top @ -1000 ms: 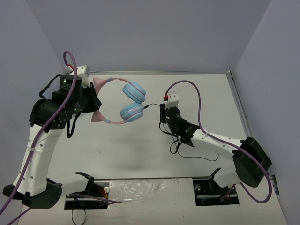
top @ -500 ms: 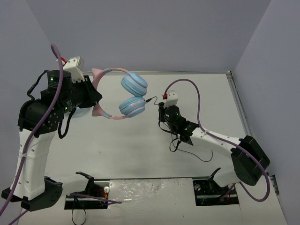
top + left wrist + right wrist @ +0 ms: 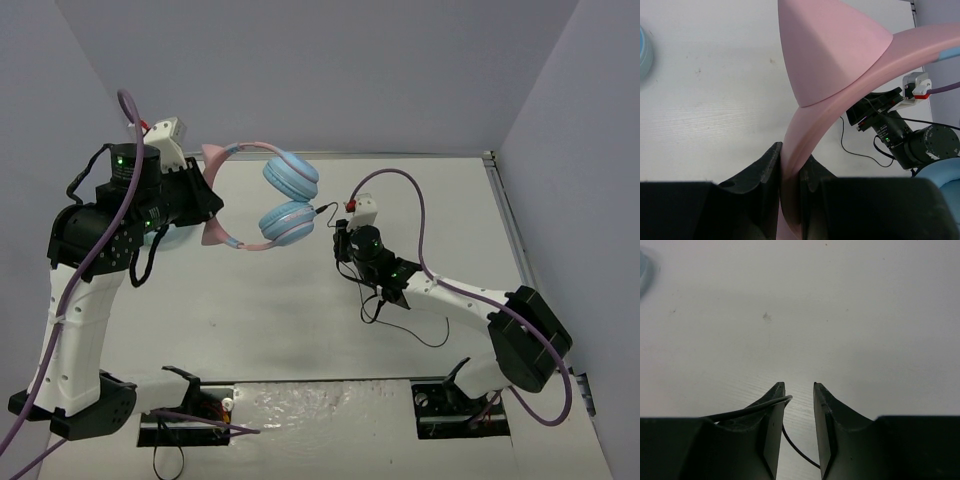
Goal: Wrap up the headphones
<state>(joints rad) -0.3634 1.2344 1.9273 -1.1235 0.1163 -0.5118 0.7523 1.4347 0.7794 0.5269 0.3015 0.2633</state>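
the band of the headphones [image 3: 840,65] is pink plastic, smooth and dull, with only a soft shine on the ear tip. the ear cups [image 3: 291,178] are light blue and smooth, with a little shine. the cable [image 3: 752,409] is thin, black and a bit glossy. my fingers [image 3: 771,425] are black plastic, not shiny. the table [image 3: 850,315] is white and matt, with tiny specks and faint lines.

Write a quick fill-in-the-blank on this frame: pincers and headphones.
The left pincer is shut on the headphones' ____ headband.
The ear cups are light ____.
The right pincer is ____, a gap showing.
The thin cable is ____.
Missing: pink, blue, open, black.
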